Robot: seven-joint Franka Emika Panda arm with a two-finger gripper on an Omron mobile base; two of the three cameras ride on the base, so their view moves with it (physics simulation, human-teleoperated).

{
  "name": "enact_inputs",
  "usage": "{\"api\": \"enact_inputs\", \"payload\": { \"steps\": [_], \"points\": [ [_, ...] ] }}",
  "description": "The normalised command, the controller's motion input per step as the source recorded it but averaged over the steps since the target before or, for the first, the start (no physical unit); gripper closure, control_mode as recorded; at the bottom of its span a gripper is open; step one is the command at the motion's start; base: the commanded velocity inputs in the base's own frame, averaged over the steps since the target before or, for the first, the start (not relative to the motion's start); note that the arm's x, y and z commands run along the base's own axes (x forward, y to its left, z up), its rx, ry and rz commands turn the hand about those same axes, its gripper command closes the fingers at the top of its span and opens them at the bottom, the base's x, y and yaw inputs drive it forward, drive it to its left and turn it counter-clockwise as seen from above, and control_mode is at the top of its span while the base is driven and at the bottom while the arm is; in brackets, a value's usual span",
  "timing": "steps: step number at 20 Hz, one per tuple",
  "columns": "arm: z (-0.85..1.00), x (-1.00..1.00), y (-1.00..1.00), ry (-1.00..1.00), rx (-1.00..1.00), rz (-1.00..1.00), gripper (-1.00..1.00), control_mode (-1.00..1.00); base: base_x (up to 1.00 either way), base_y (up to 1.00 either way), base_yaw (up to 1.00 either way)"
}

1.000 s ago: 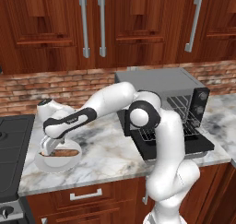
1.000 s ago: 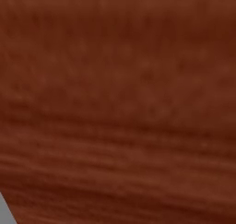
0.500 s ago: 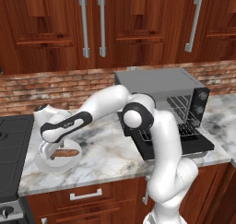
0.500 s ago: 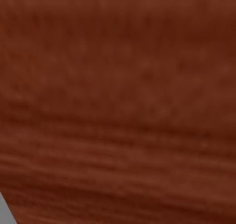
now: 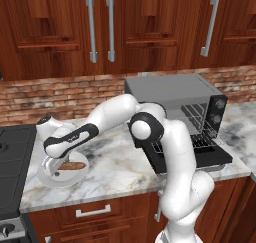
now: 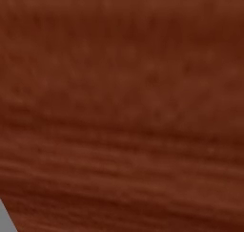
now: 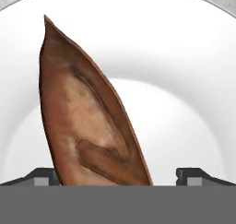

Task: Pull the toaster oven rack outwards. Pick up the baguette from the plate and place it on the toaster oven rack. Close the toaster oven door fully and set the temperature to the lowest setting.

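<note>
The wooden upper cabinets (image 5: 125, 27) with their vertical silver bar handles fill the top of the left base view, above a red brick backsplash (image 5: 60, 94). Up close, reddish-brown wood grain (image 6: 122, 107) covers the right base view. Below the bricks runs the marble counter (image 5: 115, 167), with a drawer front (image 5: 92, 211) under its front edge and a dark stovetop (image 5: 12, 162) at nine o'clock.

The toaster oven (image 5: 175, 94) stands on the counter at about two o'clock from the view's centre, a dark grey box with small knobs down its right side. The toaster oven door (image 5: 210, 157) is folded down flat toward the front, and the toaster oven rack (image 5: 200, 137) juts out of the cavity over it, partly hidden behind the white arm's elbow.

The plate (image 5: 62, 174) sits on the counter at about eight o'clock, well apart from the oven. The baguette (image 5: 72, 165) lies on it; in the hand view the baguette (image 7: 87, 112) runs from the bottom edge up to eleven o'clock across the white plate (image 7: 184, 80).

The gripper (image 5: 56, 167) is down at the plate, its claw spread wide. The fingertips (image 7: 46, 176) stand either side of the loaf's near end, gripping nothing.
</note>
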Motion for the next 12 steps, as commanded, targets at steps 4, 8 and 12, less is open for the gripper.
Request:
{"api": "enact_inputs", "payload": {
  "steps": [4,8,12],
  "points": [
    [0.0,0.0,0.0,0.0,0.0,0.0,1.0,-1.0,0.0,0.0,0.0],
    [0.0,0.0,0.0,0.0,0.0,0.0,1.0,-1.0,0.0,0.0,0.0],
    [0.04,0.0,-0.01,-0.01,0.0,0.0,1.0,-1.0,0.0,0.0,0.0]
  ]
}}
